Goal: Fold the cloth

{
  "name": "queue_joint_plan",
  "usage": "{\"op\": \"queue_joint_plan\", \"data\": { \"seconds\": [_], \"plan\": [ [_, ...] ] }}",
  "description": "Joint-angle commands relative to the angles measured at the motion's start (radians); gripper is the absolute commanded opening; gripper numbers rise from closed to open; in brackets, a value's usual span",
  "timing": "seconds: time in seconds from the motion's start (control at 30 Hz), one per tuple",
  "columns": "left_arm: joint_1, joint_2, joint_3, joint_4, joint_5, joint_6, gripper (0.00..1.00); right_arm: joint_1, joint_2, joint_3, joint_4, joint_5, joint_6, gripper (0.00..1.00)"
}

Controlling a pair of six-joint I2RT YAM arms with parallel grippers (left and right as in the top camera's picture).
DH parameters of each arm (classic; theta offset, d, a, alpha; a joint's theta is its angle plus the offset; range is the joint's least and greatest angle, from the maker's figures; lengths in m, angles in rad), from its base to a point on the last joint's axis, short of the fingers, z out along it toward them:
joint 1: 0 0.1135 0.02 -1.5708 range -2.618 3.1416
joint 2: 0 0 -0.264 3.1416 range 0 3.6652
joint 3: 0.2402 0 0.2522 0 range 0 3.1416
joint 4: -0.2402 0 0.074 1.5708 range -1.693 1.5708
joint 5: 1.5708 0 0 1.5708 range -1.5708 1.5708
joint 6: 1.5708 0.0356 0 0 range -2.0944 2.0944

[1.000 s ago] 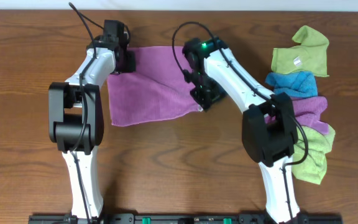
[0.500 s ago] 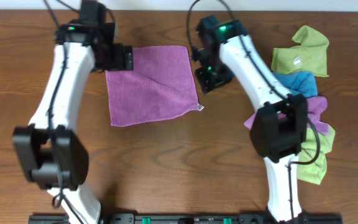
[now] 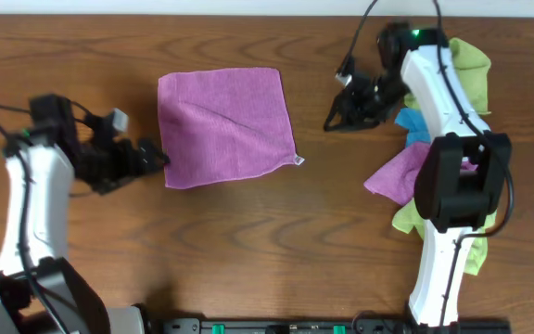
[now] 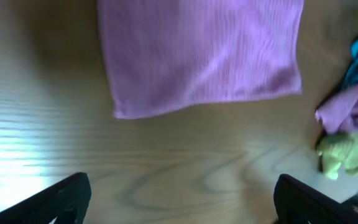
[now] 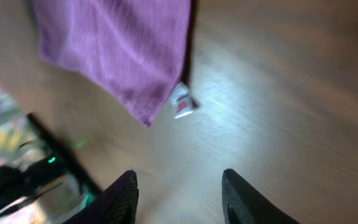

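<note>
The cloth (image 3: 225, 125) is a purple-magenta square lying flat on the wooden table, with a small white tag (image 3: 298, 160) at its near right corner. My left gripper (image 3: 154, 156) is open just left of the cloth's near left corner and holds nothing. In the left wrist view the cloth (image 4: 201, 53) lies well ahead of the widely spread left gripper (image 4: 182, 202). My right gripper (image 3: 332, 121) hangs open to the right of the cloth, apart from it. The right wrist view shows the cloth (image 5: 123, 50) and its tag (image 5: 182, 102) beyond the empty right gripper (image 5: 179, 193).
A pile of cloths lies at the right edge: a lime-green one (image 3: 466, 60), a blue one (image 3: 411, 125), a bunched purple one (image 3: 397, 176) and more lime-green (image 3: 466, 250). The right arm reaches over this pile. Bare wood surrounds the cloth.
The left gripper has left the cloth's far left part, the right one its near right corner. The left one opened and swung to the cloth's near left. The right one drew off to the right. The cloth now lies spread flat.
</note>
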Motion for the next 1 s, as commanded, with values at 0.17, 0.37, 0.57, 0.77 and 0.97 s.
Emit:
{"op": "queue_joint_plan", "data": {
  "seconds": [0.17,0.37,0.57,0.77,0.97],
  "plan": [
    [-0.065,-0.018,-0.206,0.208,0.033,-0.161,0.95,0.032,-0.012,-0.185,0.083,-0.217,-0.027,0.41],
    [-0.063,-0.018,-0.223,0.289,-0.071,-0.156,0.95,0.056,-0.012,-0.185,0.085,-0.217,-0.021,0.39],
    [-0.066,0.012,-0.236,0.372,-0.073,-0.145,0.95,0.072,-0.012,-0.185,0.118,-0.217,0.004,0.39],
    [-0.066,0.062,-0.266,0.425,-0.043,-0.146,0.96,0.072,-0.012,-0.185,0.178,-0.218,0.075,0.36],
    [-0.066,0.133,-0.276,0.472,-0.035,-0.146,0.96,0.073,-0.012,-0.185,0.198,-0.218,0.103,0.36]
  ]
}}
